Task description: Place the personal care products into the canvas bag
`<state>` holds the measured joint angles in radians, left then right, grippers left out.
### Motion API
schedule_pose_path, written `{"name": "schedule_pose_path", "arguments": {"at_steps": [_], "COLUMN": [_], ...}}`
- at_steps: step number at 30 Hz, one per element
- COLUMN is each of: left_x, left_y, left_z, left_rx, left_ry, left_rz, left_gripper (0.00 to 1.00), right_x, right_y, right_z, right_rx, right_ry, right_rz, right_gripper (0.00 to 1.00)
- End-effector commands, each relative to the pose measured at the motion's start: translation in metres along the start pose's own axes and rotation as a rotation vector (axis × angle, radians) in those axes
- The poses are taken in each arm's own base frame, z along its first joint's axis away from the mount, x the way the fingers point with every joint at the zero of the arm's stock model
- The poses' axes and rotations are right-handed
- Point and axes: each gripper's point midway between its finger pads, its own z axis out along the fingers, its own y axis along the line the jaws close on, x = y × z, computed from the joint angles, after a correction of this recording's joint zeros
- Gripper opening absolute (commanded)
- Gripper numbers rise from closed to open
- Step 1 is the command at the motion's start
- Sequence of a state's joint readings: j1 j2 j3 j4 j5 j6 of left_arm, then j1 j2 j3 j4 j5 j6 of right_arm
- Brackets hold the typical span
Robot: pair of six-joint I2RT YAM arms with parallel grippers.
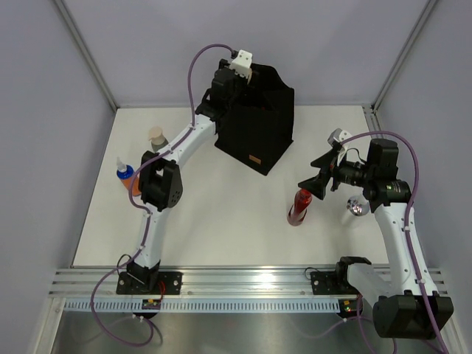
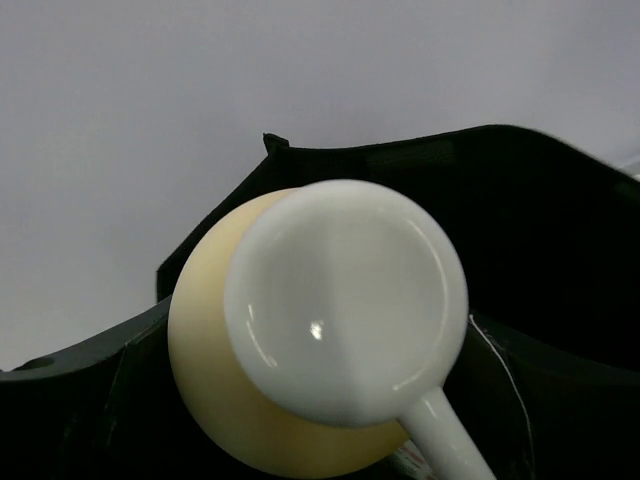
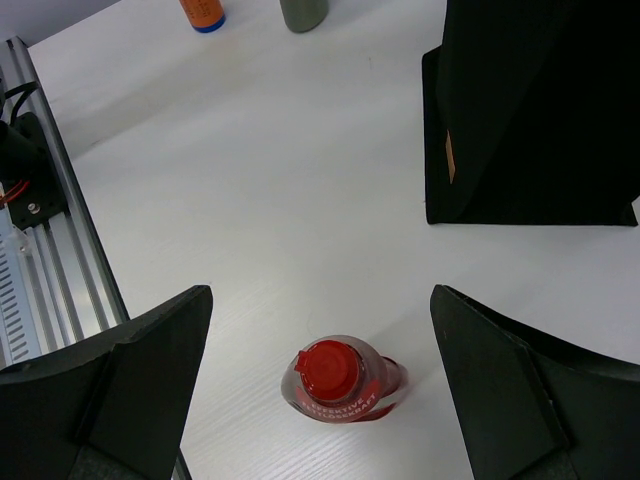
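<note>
Holding the beige bottle (image 2: 215, 380) tight in the left gripper (image 1: 234, 92), above the canvas bag (image 1: 258, 129) at 12 o'clock. Next, let go and drop it in. Hovering wide open with the right gripper (image 3: 322, 300) over the red bottle (image 3: 340, 385) at 4 o'clock.

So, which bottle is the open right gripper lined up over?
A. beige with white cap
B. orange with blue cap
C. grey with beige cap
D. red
D: the right wrist view shows the red bottle standing upright, centred under the open right gripper and not gripped, while the orange bottle and grey bottle stand far off.
</note>
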<state>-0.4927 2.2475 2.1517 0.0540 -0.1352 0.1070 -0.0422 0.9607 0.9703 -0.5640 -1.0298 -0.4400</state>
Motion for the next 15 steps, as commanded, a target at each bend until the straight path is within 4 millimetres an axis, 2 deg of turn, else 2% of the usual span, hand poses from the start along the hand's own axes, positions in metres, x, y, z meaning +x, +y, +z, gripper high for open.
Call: {"name": "schedule_pose_path", "arguments": {"at_steps": [1,3,5,8,10,12,13,15], "left_x": [-0.018,-0.008,0.005,0.022,0.026,0.027,0.028,0.024], "left_y": [0.029,0.026,0.022,0.02,0.018,0.017,0.016,0.014], "left_z": [0.008,0.01,0.012,0.015,0.016,0.015,0.015,0.014], "left_rx": [-0.142,-0.123,-0.105,-0.099,-0.095,-0.087,-0.085,-0.074], "left_ry": [-0.106,-0.091,-0.07,-0.045,-0.038,-0.038,-0.034,-0.04], "left_rz": [0.086,0.104,0.11,0.112,0.107,0.097,0.093,0.078], "left_gripper": [0.0,0.0,0.05,0.23,0.45,0.55,0.66,0.72], "right_x": [-0.006,-0.007,-0.007,-0.007,-0.007,-0.006,-0.006,-0.006], "right_y": [-0.007,-0.007,-0.007,-0.007,-0.007,-0.007,-0.007,-0.008], "right_z": [-0.001,-0.001,-0.001,0.0,0.0,0.0,0.0,0.0], "right_rx": [0.024,0.023,0.021,0.015,0.018,0.019,0.019,0.019], "right_ry": [-0.013,-0.012,-0.013,-0.012,-0.012,-0.011,-0.01,-0.009], "right_rz": [-0.023,-0.022,-0.022,-0.02,-0.021,-0.02,-0.021,-0.02], "right_gripper": [0.99,1.0,1.0,1.0,0.99,1.0,1.0,1.0]}}
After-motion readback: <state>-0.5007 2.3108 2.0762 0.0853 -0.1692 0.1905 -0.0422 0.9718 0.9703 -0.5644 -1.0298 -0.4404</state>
